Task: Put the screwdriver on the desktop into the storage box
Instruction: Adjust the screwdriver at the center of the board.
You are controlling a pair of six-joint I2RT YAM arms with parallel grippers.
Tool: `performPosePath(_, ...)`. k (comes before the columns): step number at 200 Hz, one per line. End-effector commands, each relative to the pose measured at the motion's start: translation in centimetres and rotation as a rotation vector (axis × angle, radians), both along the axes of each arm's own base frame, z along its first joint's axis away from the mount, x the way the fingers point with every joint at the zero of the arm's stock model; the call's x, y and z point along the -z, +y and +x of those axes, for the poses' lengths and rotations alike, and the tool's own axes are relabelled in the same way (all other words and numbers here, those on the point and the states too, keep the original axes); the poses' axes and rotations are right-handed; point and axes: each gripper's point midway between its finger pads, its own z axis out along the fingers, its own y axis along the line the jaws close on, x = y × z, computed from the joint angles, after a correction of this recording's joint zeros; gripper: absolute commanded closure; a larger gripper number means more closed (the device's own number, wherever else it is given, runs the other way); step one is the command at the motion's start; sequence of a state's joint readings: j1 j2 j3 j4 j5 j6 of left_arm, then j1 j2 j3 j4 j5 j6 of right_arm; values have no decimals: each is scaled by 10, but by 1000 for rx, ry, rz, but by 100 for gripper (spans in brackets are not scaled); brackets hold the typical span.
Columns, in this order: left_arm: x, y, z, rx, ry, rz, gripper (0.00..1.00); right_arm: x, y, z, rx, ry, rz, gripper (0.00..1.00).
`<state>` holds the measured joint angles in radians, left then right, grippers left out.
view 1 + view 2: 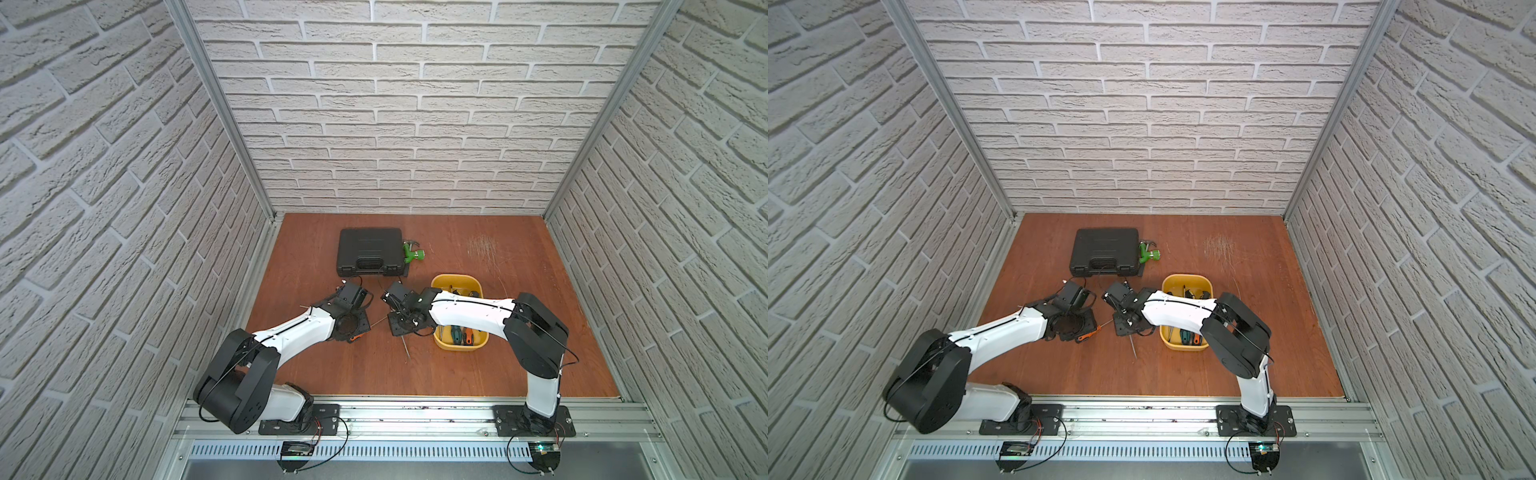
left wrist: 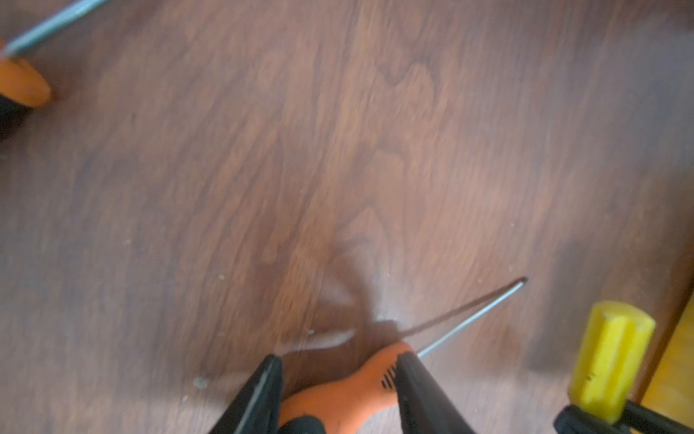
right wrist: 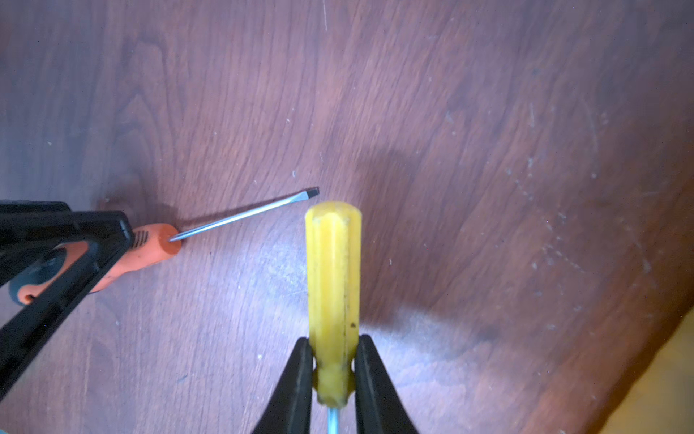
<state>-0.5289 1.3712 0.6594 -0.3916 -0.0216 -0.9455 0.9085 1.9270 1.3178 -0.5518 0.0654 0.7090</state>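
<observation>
The left fingers [image 2: 417, 390], smooth black wedges, stand part open around the ribbed orange-and-black grip of the orange-handled screwdriver [image 2: 349, 390]. Its thin steel shaft lies low over the reddish wood-grain tabletop [image 1: 374, 374], flat tip toward the right fingers [image 3: 296, 379], which are pressed onto the neck of the yellow-handled screwdriver [image 3: 332, 270], made of fluted plastic. A third screwdriver [image 2: 22, 79], orange-tipped and blurred, lies well apart from the left fingers. Just beside the right fingers, away from the left ones, sits the shallow, round-cornered yellow plastic storage box [image 1: 459, 347], holding several screwdrivers, green and orange handles among them, too covered to count.
</observation>
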Motion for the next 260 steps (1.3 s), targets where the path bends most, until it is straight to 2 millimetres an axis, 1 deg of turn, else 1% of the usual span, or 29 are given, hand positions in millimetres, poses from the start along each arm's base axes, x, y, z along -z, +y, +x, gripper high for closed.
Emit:
performPosePath(1, -3, 6, -5, -9, -7, 25, 46, 11, 6, -4, 3, 18, 9, 98)
performPosePath(20, -12, 5, -5, 7, -36, 25, 44, 12, 9, -3, -6, 23, 3, 98)
performPosePath(33, -17, 4, -7, 25, -55, 29, 42, 6, 13, 0, -10, 17, 12, 98)
performPosePath(35, -18, 4, -7, 27, -58, 29, 41, 14, 12, 0, -12, 28, -4, 98)
performPosePath(40, -19, 3, -8, 36, -63, 29, 41, 16, 13, 0, -12, 34, -7, 98)
performPosePath(87, -24, 2, -15, 72, -85, 25, 40, 17, 29, 6, -32, 50, 3, 98)
performPosePath(120, -37, 1, -16, 93, -132, 32, 37, 13, 34, 9, -48, 50, 2, 98)
performPosePath(159, -40, 2, -20, 108, -133, 43, 36, 8, 39, 12, -61, 49, 7, 98)
performPosePath(197, -52, 9, -21, 96, -166, 58, 34, -9, 39, 14, -65, 20, 18, 98)
performPosePath(241, -74, 15, -17, 99, -210, 75, 33, -36, 36, 17, -63, -29, 45, 98)
performPosePath(250, -78, 15, -17, 100, -220, 74, 33, -36, 35, 16, -61, -31, 40, 97)
performPosePath(251, -79, 15, -17, 100, -221, 73, 33, -42, 35, 17, -61, -40, 51, 97)
performPosePath(253, -79, 15, -17, 100, -221, 73, 33, -47, 35, 17, -60, -48, 60, 98)
performPosePath(260, -81, 15, -17, 102, -227, 72, 33, -54, 34, 17, -62, -57, 67, 98)
